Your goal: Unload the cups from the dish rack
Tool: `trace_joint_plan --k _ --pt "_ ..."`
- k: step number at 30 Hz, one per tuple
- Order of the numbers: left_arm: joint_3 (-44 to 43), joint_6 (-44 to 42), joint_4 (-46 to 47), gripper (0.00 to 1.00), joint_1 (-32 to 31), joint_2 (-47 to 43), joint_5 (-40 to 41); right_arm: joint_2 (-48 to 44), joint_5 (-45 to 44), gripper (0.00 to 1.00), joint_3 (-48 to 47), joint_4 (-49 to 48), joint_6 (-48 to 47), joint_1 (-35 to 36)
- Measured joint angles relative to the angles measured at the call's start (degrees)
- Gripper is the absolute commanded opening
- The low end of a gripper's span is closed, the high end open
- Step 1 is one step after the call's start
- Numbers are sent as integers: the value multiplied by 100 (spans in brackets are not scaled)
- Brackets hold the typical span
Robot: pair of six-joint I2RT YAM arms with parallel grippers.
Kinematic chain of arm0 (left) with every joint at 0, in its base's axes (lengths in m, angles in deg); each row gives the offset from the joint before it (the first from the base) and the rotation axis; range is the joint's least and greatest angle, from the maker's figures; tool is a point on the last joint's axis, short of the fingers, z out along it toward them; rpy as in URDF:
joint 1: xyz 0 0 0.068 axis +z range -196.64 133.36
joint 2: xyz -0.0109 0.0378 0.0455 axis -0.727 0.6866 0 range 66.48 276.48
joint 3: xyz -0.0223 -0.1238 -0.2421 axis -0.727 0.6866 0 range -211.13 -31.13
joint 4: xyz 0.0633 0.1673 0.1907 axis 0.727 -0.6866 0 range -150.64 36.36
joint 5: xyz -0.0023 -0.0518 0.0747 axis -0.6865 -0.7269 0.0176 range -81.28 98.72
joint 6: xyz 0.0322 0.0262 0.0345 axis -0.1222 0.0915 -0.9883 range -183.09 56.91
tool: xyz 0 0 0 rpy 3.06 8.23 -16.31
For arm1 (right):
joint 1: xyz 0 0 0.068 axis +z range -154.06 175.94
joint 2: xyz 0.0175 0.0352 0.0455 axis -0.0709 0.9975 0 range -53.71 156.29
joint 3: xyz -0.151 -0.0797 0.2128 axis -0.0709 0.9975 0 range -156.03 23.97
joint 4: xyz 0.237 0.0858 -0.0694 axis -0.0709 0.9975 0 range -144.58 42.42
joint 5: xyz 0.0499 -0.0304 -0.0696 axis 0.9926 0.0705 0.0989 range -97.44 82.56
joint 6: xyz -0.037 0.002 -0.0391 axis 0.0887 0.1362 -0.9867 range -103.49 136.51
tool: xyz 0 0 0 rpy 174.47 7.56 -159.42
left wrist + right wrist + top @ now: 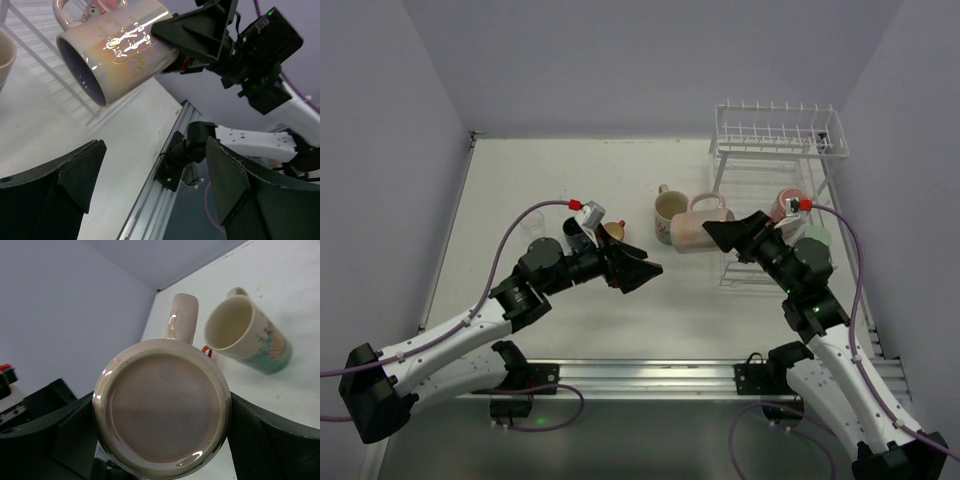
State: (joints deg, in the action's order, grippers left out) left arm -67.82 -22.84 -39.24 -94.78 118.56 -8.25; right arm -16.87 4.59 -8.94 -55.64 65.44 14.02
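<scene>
The right arm is raised from its base at the near edge, bent at the elbow, and its forearm is directed leftward and slightly away. The right hand (718, 233) is clenched on the pale pink mug (692, 228), which is held clear of the table (520, 180). In the right wrist view the fingers (270, 437) are seen pressed against both sides of the mug near its base, and the round underside is turned toward the camera with the handle pointing up. The mug is carried on its side, its mouth turned away from the right hand and toward the left hand (638, 270).

The left arm is raised from its base, folded at the elbow, and its wrist is aimed rightward. The left hand is released: its two fingers (60, 185) are spread wide and nothing is gripped between them. The mug's open mouth is seen ahead of and above them, well apart.

A cream mug (668, 212) is found just beyond the held mug, on the table. A small orange-red cup (612, 232) is seen close behind the left wrist. The dish rack (778, 135) is placed behind the right hand, and a red-pink mug (788, 205) and a light green cup (817, 238) are seen by the right forearm at the rack's lower level.
</scene>
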Motion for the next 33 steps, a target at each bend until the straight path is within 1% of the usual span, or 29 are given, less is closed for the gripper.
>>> trace_joint_plan --k 3,6,9,13,14,15,18,20,21,23,24,25,26,27,28,29,30,31,33 --pt "92 367 415 89 0 0 -24 -227 415 48 278 -422 579 37" --pt "96 603 791 89 0 13 -24 -337 737 48 354 -826 1010 72" --pt "96 789 1198 88 0 162 -85 -315 1005 48 422 -1327 1335 140" --pt "96 970 1443 86 -15 505 -157 -74 1340 48 498 -1847 1652 251" --pt "96 994 1480 86 -17 573 -175 9 1401 48 507 -1928 1703 286" --pt "96 1016 1517 82 -22 623 -181 98 1464 49 520 -2022 1746 332" --pt "96 1054 1703 77 -33 697 -216 358 1504 49 531 -2201 1843 501" --pt "96 1132 1888 68 -33 710 -232 540 1521 49 566 -2391 1917 643" --pt "96 1158 1989 55 -33 710 -236 625 1539 49 597 -2487 1954 708" --pt "138 1185 2124 41 -22 710 -214 772 1574 50 640 -2758 2122 833" --pt "190 1211 2192 32 -22 710 -195 826 1574 51 647 -2881 2162 868" --pt "238 1244 2253 12 -24 710 -192 896 1578 56 649 -3021 2201 933" --pt "280 1327 2299 3 -35 706 -212 962 1574 60 658 -3150 2262 994" --pt "315 1445 2439 0 -37 675 -245 1019 1604 67 697 -3316 2371 1016" --pt "319 1471 2509 0 -39 616 -260 1060 1602 75 721 -3484 2481 1058" --pt "319 1427 2500 0 -42 546 -264 1078 1587 90 721 -3598 2535 1099" --pt "317 1362 2435 0 -66 470 -243 1080 1580 97 723 -3652 2553 1145" --pt "315 1283 2326 0 -83 393 -216 1078 1580 99 734 -3681 2549 1187" --pt "234 1095 1860 0 -120 229 -140 1069 1556 99 739 -3585 2503 1228"
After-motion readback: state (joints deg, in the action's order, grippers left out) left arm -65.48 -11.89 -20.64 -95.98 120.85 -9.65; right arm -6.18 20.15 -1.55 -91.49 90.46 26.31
